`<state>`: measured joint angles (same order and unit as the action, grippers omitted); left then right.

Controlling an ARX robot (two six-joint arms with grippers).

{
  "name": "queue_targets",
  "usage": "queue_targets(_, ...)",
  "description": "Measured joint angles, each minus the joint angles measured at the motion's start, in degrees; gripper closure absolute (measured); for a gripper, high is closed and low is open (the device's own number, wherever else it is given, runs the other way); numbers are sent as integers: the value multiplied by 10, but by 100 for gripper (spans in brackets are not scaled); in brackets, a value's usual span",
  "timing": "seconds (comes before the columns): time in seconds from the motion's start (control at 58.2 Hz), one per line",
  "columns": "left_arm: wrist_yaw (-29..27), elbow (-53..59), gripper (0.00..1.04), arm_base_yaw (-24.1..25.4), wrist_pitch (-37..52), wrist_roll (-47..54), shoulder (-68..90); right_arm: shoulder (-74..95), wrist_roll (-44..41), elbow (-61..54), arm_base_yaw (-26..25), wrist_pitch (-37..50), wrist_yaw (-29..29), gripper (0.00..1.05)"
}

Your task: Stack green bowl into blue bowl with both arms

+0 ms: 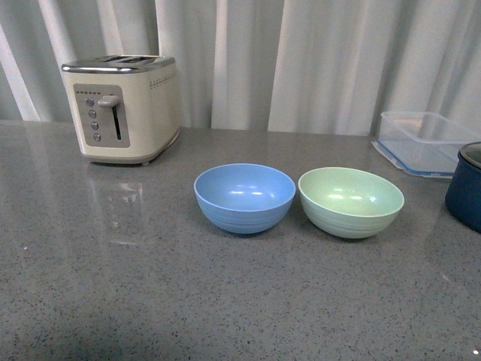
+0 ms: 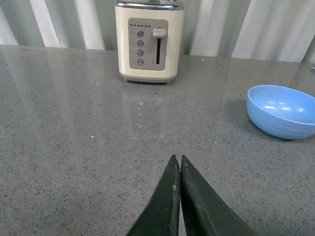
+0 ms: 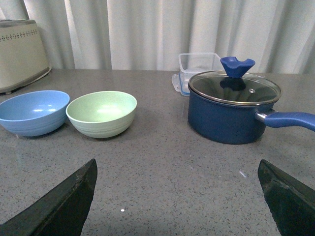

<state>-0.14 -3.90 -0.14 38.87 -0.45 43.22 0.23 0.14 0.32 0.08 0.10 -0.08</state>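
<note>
Blue bowl (image 1: 244,197) centre of front frame, green bowl (image 1: 351,201) just beside it on the right, both upright on grey countertop (image 1: 113,301). Left gripper (image 2: 177,162) fingers pressed together, holding nothing. Right gripper (image 3: 177,164) spread wide, empty

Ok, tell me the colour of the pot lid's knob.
Bright blue. The knob shows best in the right wrist view.
</note>
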Motion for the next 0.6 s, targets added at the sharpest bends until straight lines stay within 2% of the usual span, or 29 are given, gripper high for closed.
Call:
queue_targets(0.086,0,25,101,0,14,0,-17,0,0,0,0,0,0,10)
queue_targets(0.601,0,27,101,0,-154,0,-198,0,0,0,0,0,0,10)
